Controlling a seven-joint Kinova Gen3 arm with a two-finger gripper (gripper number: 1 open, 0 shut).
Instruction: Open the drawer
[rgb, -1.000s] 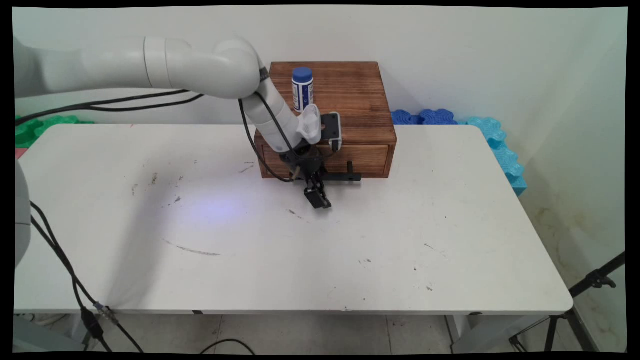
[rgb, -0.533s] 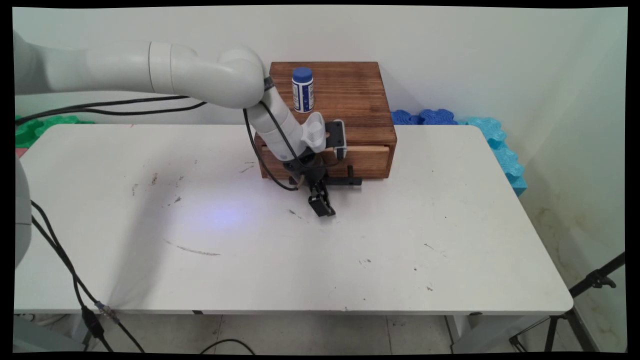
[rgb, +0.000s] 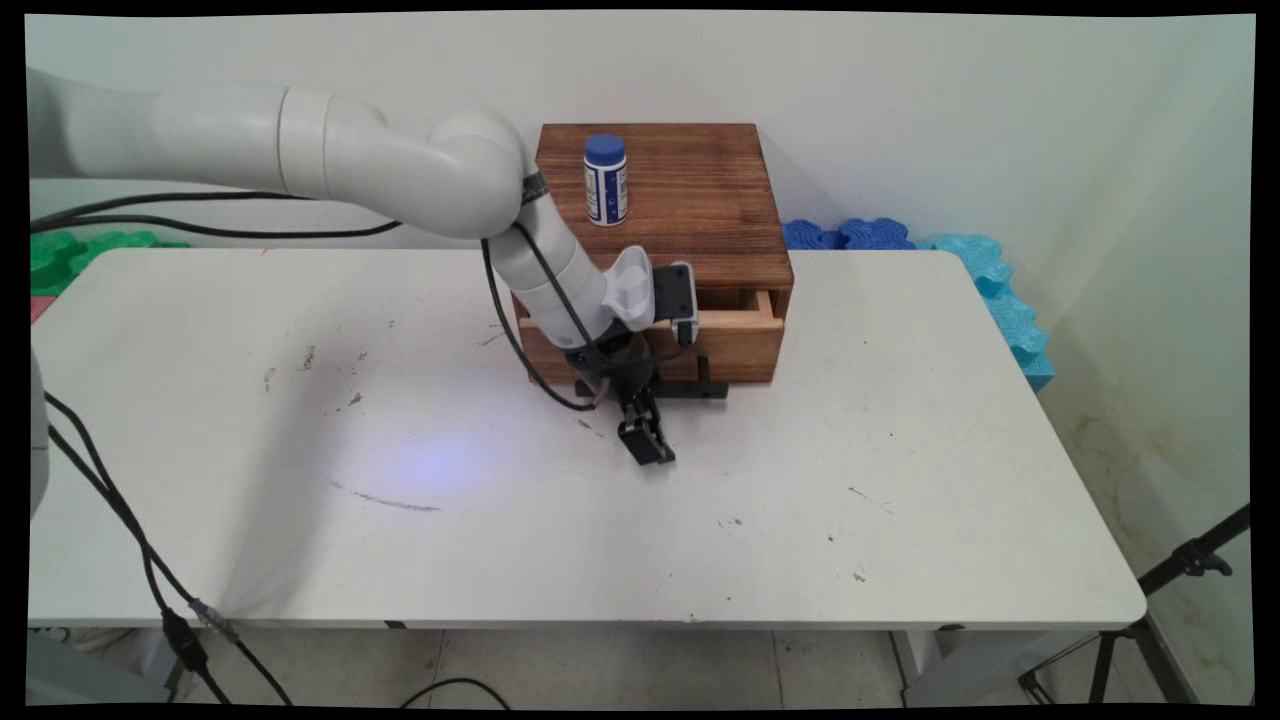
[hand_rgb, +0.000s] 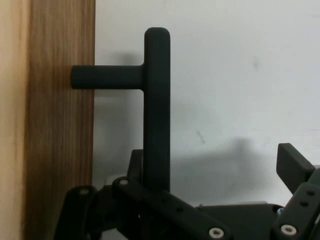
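Fingers of the black two-finger gripper (hand_rgb: 220, 200) stood apart around the black bar handle (hand_rgb: 157, 107), its lower end hidden. Only the main view showed the brown wooden drawer (rgb: 745, 322) slightly open.

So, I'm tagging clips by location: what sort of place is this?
Probably a robotics lab or test room. A bare white table stands against a plain wall, a tripod stands at its right, and foam tiles lie behind it. On the table is only a wooden box with a drawer.

A blue-capped white bottle (rgb: 605, 180) is standing atop the wooden drawer box (rgb: 700, 190) at upper centre. Blue foam tiles (rgb: 985, 280) are lying right, green foam tiles (rgb: 70, 255) left.
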